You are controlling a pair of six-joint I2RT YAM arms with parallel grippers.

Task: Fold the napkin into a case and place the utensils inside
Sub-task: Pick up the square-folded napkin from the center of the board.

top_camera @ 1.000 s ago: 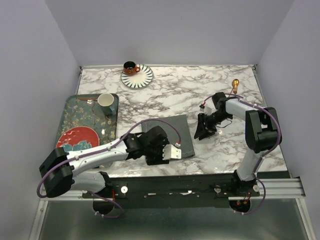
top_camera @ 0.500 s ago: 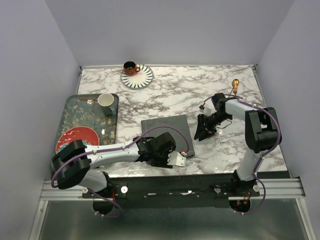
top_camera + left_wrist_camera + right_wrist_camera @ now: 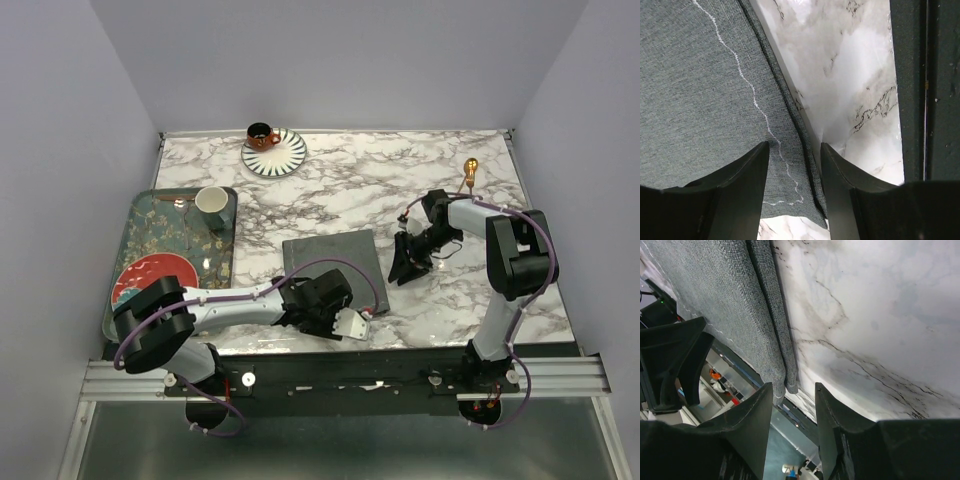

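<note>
The napkin lies folded flat near the table's front, a dark grey rectangle with a doubled right edge. My left gripper is low over its near edge. In the left wrist view the open jaws straddle the cloth beside its near corner, gripping nothing. My right gripper is just right of the napkin, open and empty, with the folded edge ahead of it. Two gold utensils lie at the far right. A small copper piece lies on the tray.
An orange cup sits on a striped saucer at the back. A patterned tray on the left holds a pale cup and a red plate. The black front rail runs close to the napkin's corner.
My left gripper has lowered toward the napkin, which looks much the same. My right gripper has barely shifted.
</note>
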